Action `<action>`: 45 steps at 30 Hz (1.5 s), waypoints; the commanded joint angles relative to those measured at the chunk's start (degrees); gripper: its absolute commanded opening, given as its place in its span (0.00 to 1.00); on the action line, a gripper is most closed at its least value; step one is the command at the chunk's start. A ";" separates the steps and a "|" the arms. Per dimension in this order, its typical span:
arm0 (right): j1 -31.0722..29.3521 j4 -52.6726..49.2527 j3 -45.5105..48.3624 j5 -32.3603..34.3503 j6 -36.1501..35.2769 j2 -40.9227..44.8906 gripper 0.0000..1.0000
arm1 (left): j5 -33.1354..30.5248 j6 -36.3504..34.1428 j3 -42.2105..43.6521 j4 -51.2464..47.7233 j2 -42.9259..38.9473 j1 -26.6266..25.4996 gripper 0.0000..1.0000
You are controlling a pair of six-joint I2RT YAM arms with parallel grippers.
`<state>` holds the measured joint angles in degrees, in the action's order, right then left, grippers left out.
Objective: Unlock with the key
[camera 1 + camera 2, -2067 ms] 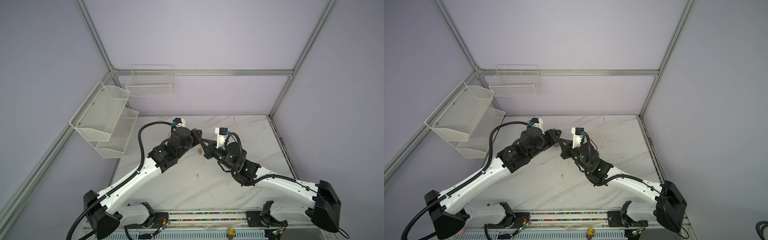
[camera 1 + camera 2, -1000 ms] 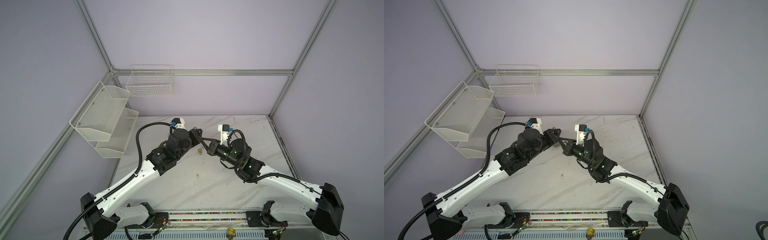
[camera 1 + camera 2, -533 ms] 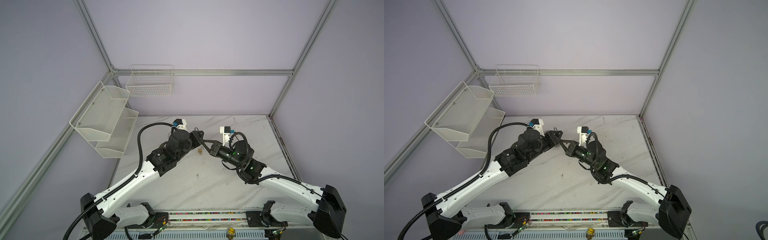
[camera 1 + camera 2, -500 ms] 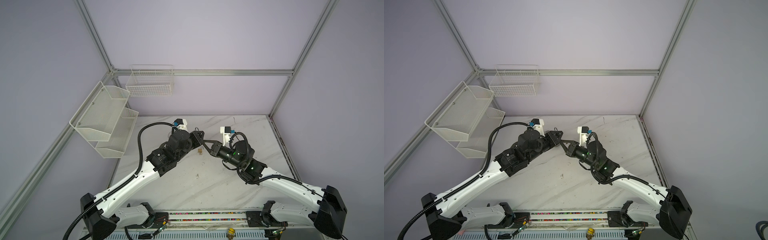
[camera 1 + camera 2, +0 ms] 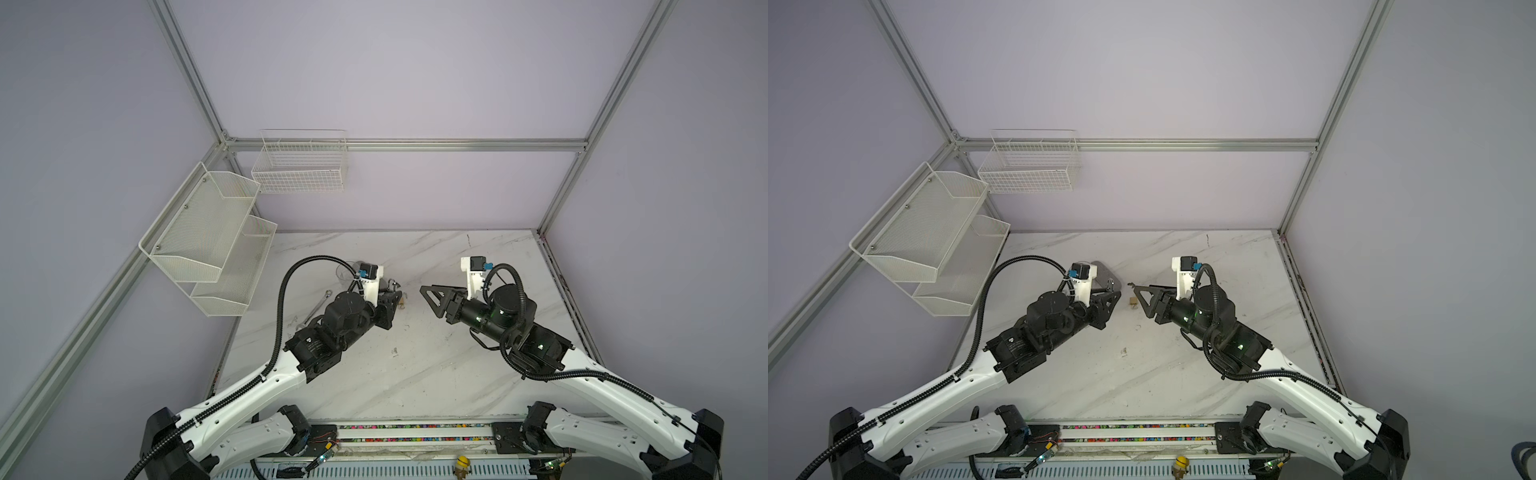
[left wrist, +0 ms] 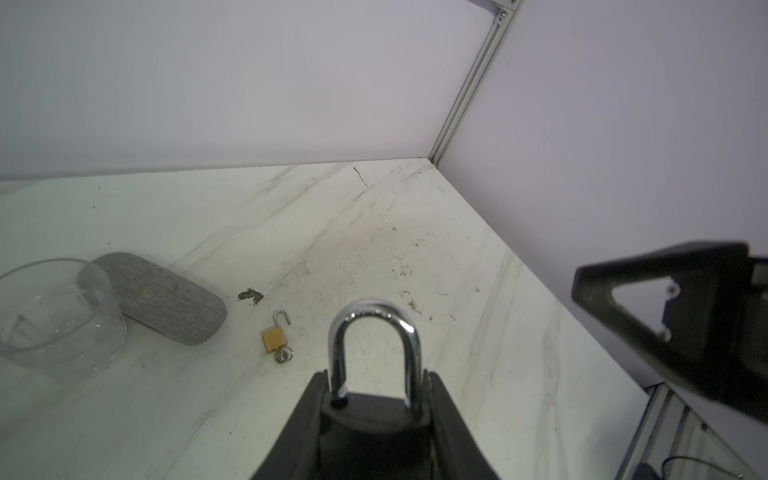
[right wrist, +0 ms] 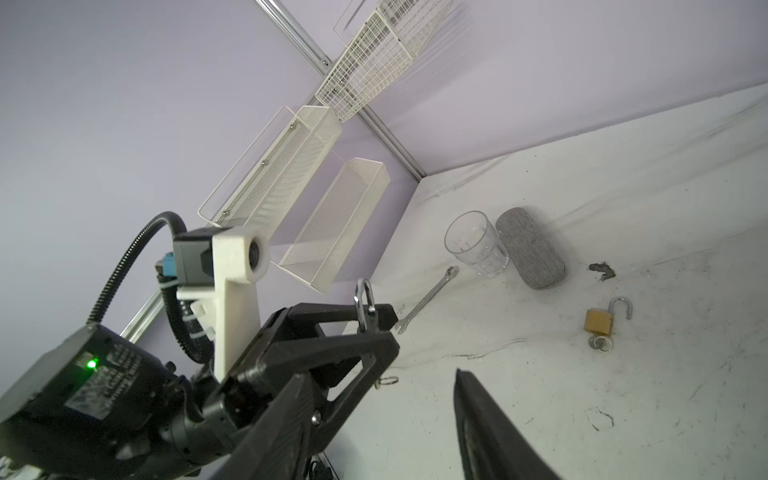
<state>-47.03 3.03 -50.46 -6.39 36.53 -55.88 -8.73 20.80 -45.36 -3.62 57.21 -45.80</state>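
My left gripper (image 6: pixel 376 399) is shut on a black padlock (image 6: pixel 374 419), held above the table, its silver shackle (image 6: pixel 374 332) pointing away from the wrist. One shackle leg seems to end just above its hole. Of the key I see only a small ring (image 7: pixel 386 380) hanging under the padlock; the blade is hidden by the left fingers. In both top views my right gripper (image 5: pixel 430 301) (image 5: pixel 1140 297) stands open and empty, a short gap right of the left gripper (image 5: pixel 392 297) (image 5: pixel 1115 297). Both right fingers show in the right wrist view.
A small brass padlock (image 6: pixel 274 338) (image 7: pixel 599 322) with open shackle and keyring lies on the marble table (image 5: pixel 415 374) between the grippers. A glass (image 7: pixel 476 245), grey case (image 7: pixel 530 247) and wrench (image 7: pixel 428 299) lie at the back left. Mesh shelves (image 5: pixel 208 241) and a wire basket (image 5: pixel 299 166) hang on the walls.
My right gripper was shut at the padlock's end; it has opened, let go and drawn back to the right. The left gripper has kept its hold and turned and sunk a little.
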 commanded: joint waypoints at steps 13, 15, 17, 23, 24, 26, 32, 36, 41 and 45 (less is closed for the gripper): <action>1.06 -16.25 -14.53 -6.11 -10.30 -13.62 0.68 | 9.01 -20.84 11.03 20.79 2.08 0.06 0.00; 1.06 -18.31 -16.44 -4.86 -11.57 -15.87 0.68 | 8.77 -21.29 11.01 21.20 2.60 0.01 0.00; 1.13 -20.01 -17.82 -2.38 -12.39 -17.40 0.68 | 9.32 -21.93 10.78 21.14 3.07 0.09 0.00; 1.32 -25.75 -22.31 1.03 -15.57 -21.97 0.69 | 8.91 -22.99 10.65 20.61 3.08 0.07 0.00; 1.32 -26.67 -22.74 1.57 -15.92 -22.48 0.69 | 8.82 -23.32 10.65 20.57 3.19 0.02 0.00; 1.41 -28.50 -23.74 2.01 -16.80 -23.18 0.69 | 8.73 -23.61 10.32 19.96 3.26 0.02 0.00; 1.79 -32.68 -25.01 4.87 -19.16 -24.18 0.69 | 8.46 -25.07 10.38 20.45 3.51 0.05 0.00; 2.19 -33.48 -24.68 4.40 -19.98 -23.12 0.69 | 8.78 -25.59 10.04 20.48 3.20 0.02 0.00; 2.84 -34.85 -23.08 2.66 -20.71 -21.42 0.68 | 8.48 -25.81 10.47 22.48 3.29 0.09 0.00; 2.82 -35.45 -22.34 1.20 -20.97 -19.85 0.68 | 8.73 -25.53 10.20 23.22 3.77 0.01 0.00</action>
<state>-44.21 -29.61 -73.54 -3.97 17.19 -77.87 -0.45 -3.27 -36.21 13.65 61.28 -45.82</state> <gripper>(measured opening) 0.678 0.321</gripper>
